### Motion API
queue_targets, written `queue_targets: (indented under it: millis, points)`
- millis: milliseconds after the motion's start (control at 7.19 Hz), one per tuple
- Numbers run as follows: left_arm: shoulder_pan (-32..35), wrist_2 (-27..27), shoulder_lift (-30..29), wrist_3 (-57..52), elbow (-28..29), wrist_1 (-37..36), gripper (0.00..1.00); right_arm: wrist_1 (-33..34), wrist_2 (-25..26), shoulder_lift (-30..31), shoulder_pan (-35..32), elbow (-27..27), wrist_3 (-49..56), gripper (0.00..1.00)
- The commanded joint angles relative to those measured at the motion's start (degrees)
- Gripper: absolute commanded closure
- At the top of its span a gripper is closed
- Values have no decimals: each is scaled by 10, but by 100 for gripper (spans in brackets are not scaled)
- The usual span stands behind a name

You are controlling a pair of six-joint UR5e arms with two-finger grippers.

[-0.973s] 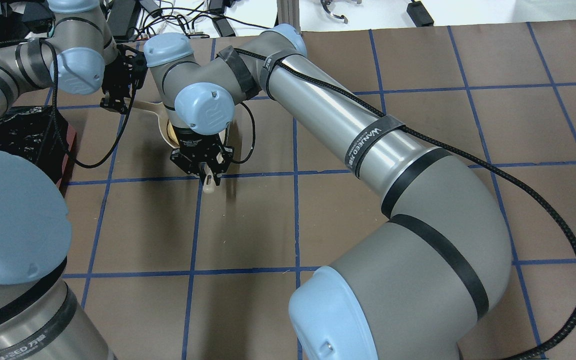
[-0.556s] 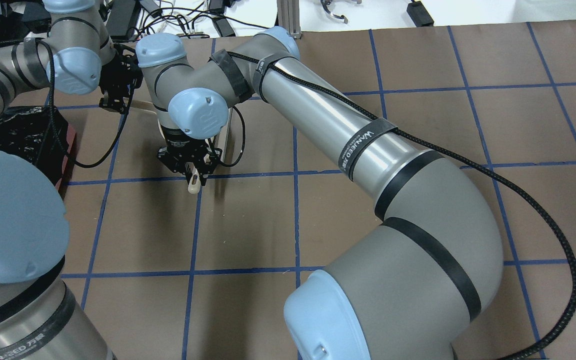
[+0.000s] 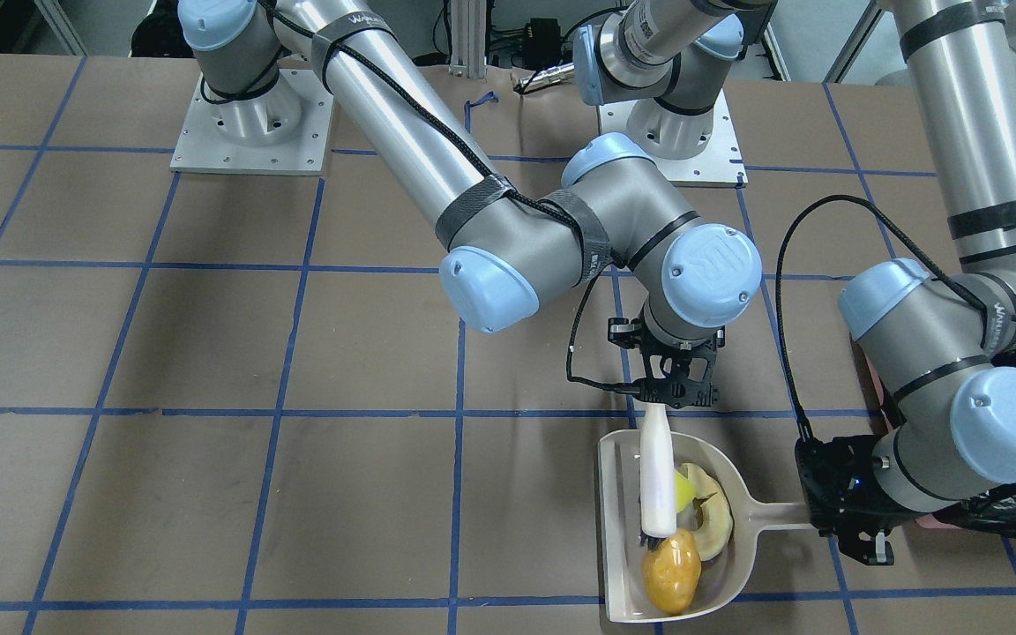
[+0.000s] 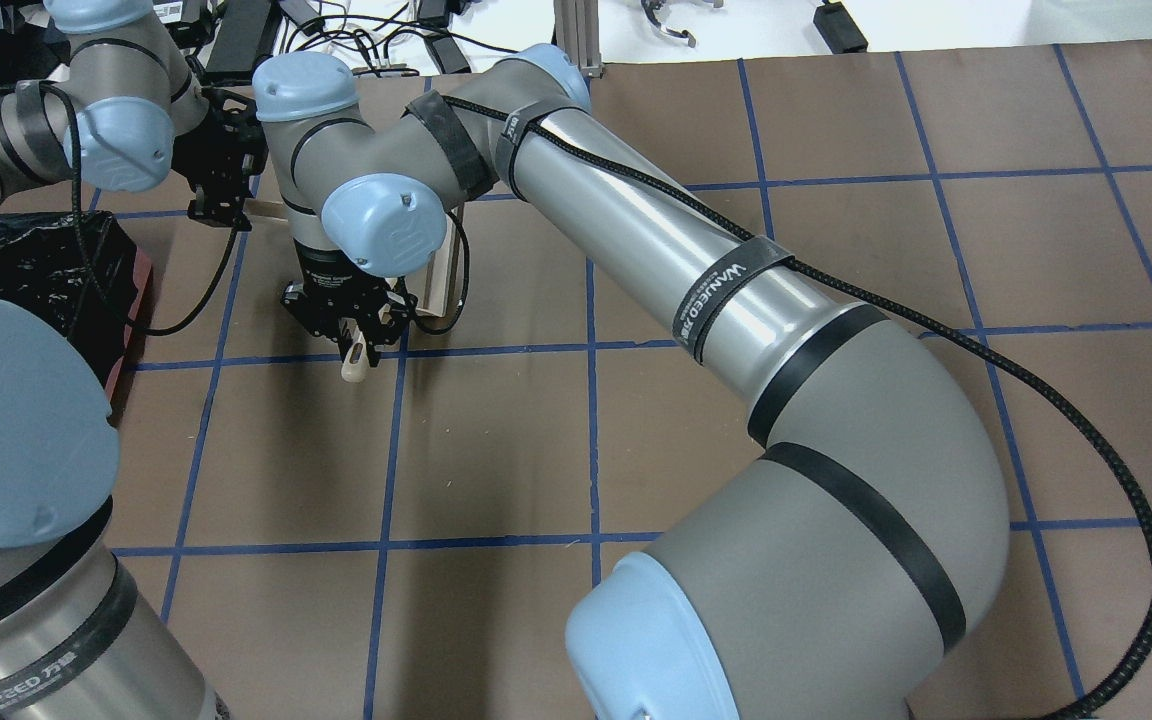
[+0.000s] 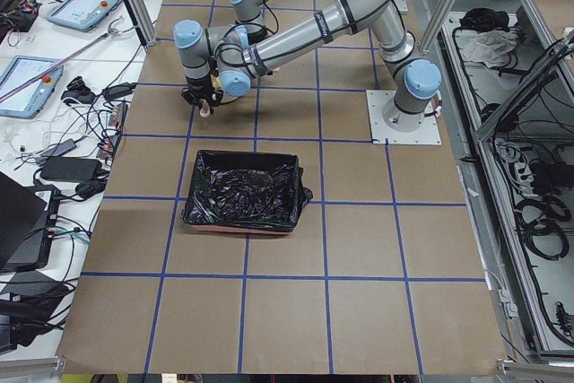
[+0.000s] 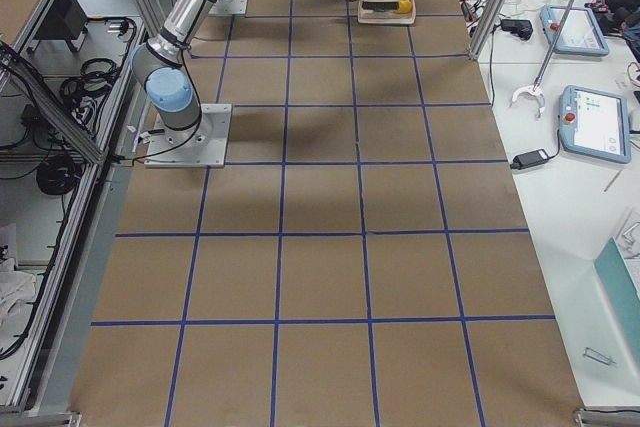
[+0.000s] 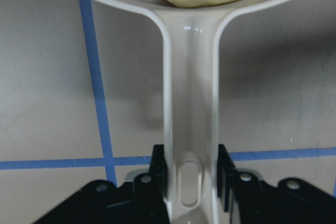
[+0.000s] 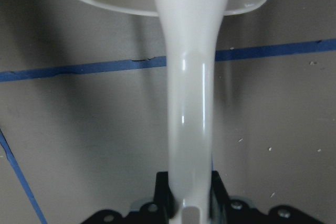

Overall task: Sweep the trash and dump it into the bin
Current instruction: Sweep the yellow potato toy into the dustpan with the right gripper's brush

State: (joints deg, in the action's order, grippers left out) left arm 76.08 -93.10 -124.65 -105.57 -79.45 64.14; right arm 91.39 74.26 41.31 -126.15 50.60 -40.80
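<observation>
Three trash pieces: potato [image 3: 672, 571], bread [image 3: 714, 522], sponge [image 3: 685, 488], in the dustpan [image 3: 616, 529].
My left end effector [image 3: 818, 514]: clamped on dustpan handle.
My right end effector [image 3: 672, 399]: clamped on brush [image 3: 656, 476].
Bin [image 5: 203, 216]: on the worktop [image 3: 208, 353], near my left end effector.

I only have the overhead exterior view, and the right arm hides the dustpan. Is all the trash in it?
Observer: Yes, front-facing shows the glossy golden-brown lump, curved tan bread piece and yellow sponge inside the cream-white plastic dustpan.
Operator: Is the pan gripped?
Observer: Left wrist view: the left claw is shut on its handle.
Operator: Anything in the bin?
Observer: Exterior left shows only crinkly black liner in the rectangular bin.
</observation>
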Motion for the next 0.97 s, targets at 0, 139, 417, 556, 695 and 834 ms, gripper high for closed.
queue_targets:
  millis: [0,139,417,556,695,834]
  points:
    - [-1,4,1,-1,0,1,79,-21,32,23,-1,23,24,100]
    - [-1,4,1,-1,0,1,79,-21,37,33,6,44,28,100]
    - [-1,5,1,-1,0,1,79,-25,62,52,16,70,33,100]
    - [-1,6,2,-1,0,1,79,-37,82,56,19,71,34,100]
    - [-1,6,2,-1,0,1,79,-69,91,67,26,71,41,100]
    - [-2,12,3,-1,0,1,79,-95,97,87,35,73,47,100]
